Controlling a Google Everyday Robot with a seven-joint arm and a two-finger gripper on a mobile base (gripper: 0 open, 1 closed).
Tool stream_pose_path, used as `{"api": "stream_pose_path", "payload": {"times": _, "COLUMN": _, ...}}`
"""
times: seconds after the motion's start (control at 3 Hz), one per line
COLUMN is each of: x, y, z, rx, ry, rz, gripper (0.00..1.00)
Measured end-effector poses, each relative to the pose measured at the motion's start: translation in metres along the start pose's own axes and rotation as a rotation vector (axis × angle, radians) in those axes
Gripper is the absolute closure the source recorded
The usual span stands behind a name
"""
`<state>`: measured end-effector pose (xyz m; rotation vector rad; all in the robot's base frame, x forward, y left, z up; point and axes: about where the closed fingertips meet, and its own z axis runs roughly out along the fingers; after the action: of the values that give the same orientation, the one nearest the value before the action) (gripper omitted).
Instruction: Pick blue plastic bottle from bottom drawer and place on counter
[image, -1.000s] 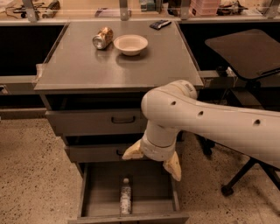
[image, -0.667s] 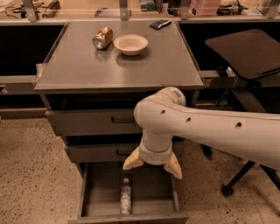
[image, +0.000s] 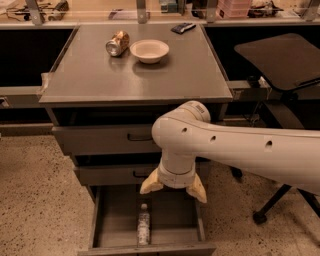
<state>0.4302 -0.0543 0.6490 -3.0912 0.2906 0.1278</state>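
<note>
The blue plastic bottle (image: 144, 224) lies lengthwise on the floor of the open bottom drawer (image: 110, 220), cap pointing toward the cabinet. My gripper (image: 173, 190) hangs open above the drawer, its two cream fingers (image: 149, 184) spread apart, just behind and to the right of the bottle, not touching it. The grey counter (image: 100, 75) is the cabinet top above.
A gold-brown can (image: 117, 43) lies on its side beside a cream bowl (image: 149, 50) at the back of the counter, with a dark flat object (image: 183, 28) behind. Two closed drawers with black handles (image: 139, 136) sit above the open one. A dark chair (image: 280, 60) stands to the right.
My arm and gripper have shifted left and slightly down, closer over the bottle in the open drawer. The bottle has not moved.
</note>
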Motion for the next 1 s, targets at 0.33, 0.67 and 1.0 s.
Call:
{"api": "stream_pose_path", "payload": {"times": 0.33, "x": 0.02, "y": -0.015, "z": 0.028, "rx": 0.017, "ry": 0.069, "rz": -0.057, "gripper": 0.0}}
{"api": "stream_pose_path", "payload": {"times": 0.67, "x": 0.065, "y": -0.06, "z": 0.084, "rx": 0.069, "ry": 0.154, "rz": -0.127, "gripper": 0.0}}
{"api": "stream_pose_path", "payload": {"times": 1.0, "x": 0.105, "y": -0.093, "z": 0.111, "rx": 0.085, "ry": 0.196, "rz": -0.195, "gripper": 0.0}}
